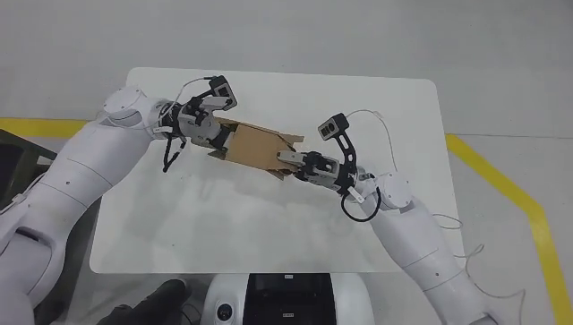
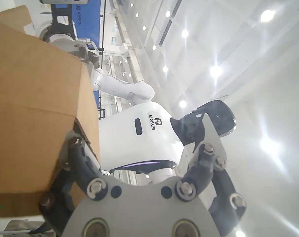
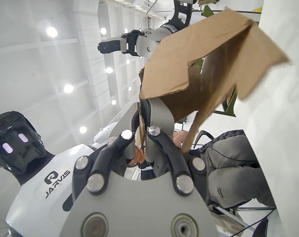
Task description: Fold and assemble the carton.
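Precariously, the carton (image 1: pixel 258 146) hung over the bench (image 1: pixel 269 235), the right end effector (image 3: pixel 141 115) clamped on one edge, the left end effector (image 1: pixel 212 135) spread apart at the other; thin cardboard might buckle and slip free.

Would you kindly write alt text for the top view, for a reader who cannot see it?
A brown carton is held over a white table, the right gripper pinching one end and the open left gripper at the other.

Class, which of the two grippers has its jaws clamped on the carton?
The right gripper: its jaws pinch an edge of the carton. The left gripper has its jaws spread wide beside the carton.
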Available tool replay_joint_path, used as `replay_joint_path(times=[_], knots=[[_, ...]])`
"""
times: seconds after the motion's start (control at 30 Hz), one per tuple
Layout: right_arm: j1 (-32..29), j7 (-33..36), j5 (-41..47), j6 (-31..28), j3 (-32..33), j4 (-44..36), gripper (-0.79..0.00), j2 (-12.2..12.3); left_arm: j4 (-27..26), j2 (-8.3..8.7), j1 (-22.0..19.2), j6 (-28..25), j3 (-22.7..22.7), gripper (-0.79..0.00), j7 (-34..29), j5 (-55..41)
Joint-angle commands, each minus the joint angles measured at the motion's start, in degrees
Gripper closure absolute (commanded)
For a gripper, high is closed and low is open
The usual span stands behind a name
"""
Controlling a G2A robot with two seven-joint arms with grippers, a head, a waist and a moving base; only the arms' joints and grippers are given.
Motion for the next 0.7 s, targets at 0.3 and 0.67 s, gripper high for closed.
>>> replay_joint_path(times=[0.3, 0.67], knots=[[0.0, -0.1, -0.8, 0.5, 0.3, -0.1, 0.000, 0.1, 0.8, 0.62, -0.6, -2.8, 1.2, -0.434, 0.0, 2.5], [0.2, -0.5, -1.4, 1.4, 0.4, -0.5, 0.000, 0.1, 1.1, 0.95, -1.5, -3.9, 3.4, -0.234, 0.0, 3.1]])
